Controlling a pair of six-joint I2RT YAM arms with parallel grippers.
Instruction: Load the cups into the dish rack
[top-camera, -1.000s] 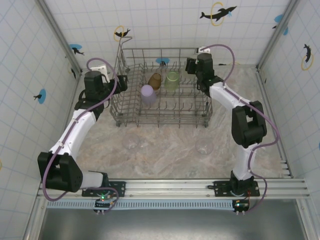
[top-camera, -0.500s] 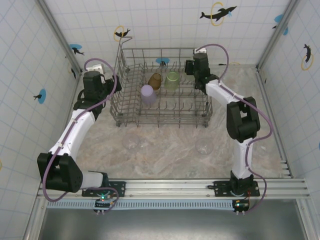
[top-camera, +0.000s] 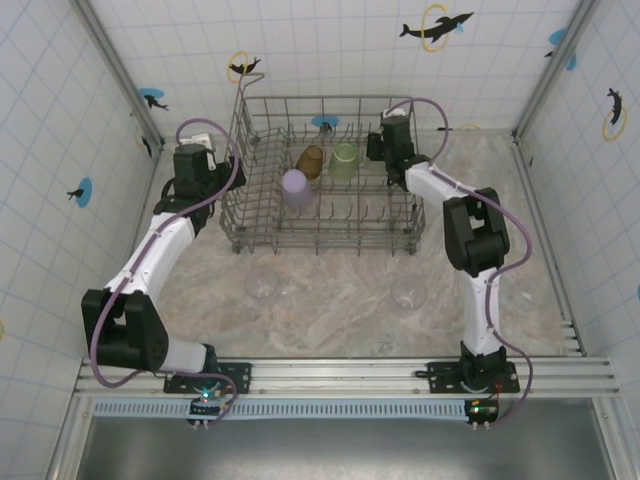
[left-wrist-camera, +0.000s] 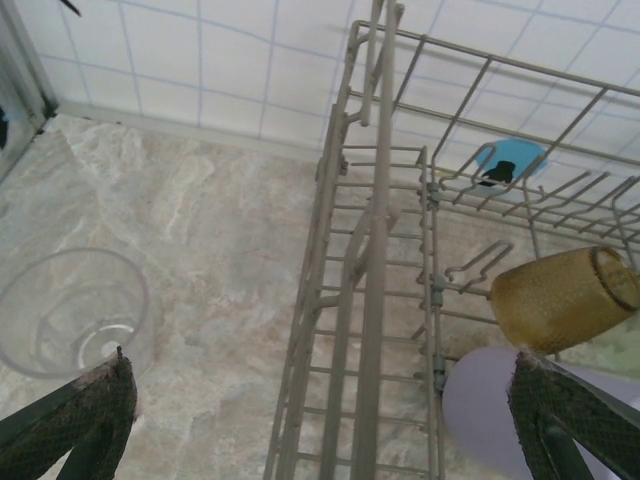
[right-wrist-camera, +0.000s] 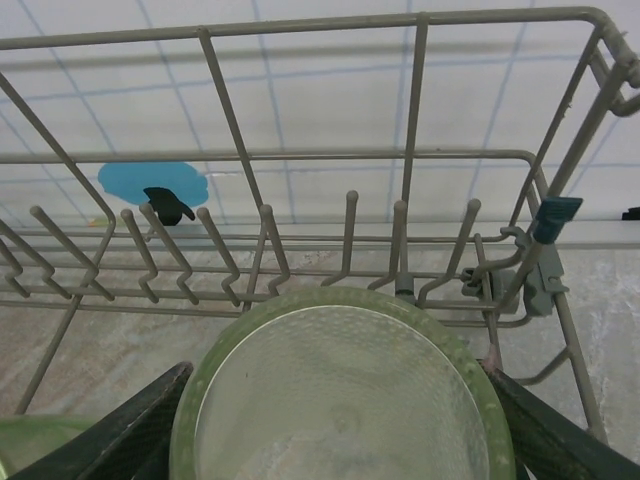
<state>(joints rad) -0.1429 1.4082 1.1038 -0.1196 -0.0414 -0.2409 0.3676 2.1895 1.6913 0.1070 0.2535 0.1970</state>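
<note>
Nearest the arm bases, a clear cup (top-camera: 262, 285) and a second clear cup (top-camera: 408, 293) stand well apart on the table (top-camera: 340, 275). Beyond them, the dish rack (top-camera: 320, 236) holds the lilac cup (top-camera: 296, 187) and the amber cup (top-camera: 311, 161) (which lies on its side). The left gripper (left-wrist-camera: 320, 400) straddles the rack's left wall, jaws wide apart. Farther back, the right gripper (right-wrist-camera: 338, 375) seems clamped on a green cup (right-wrist-camera: 340, 420) above the tines.

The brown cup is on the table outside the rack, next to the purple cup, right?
No. The brown cup is inside the dish rack, not on the table outside it. It is next to the purple cup, as the top view shows.
</note>
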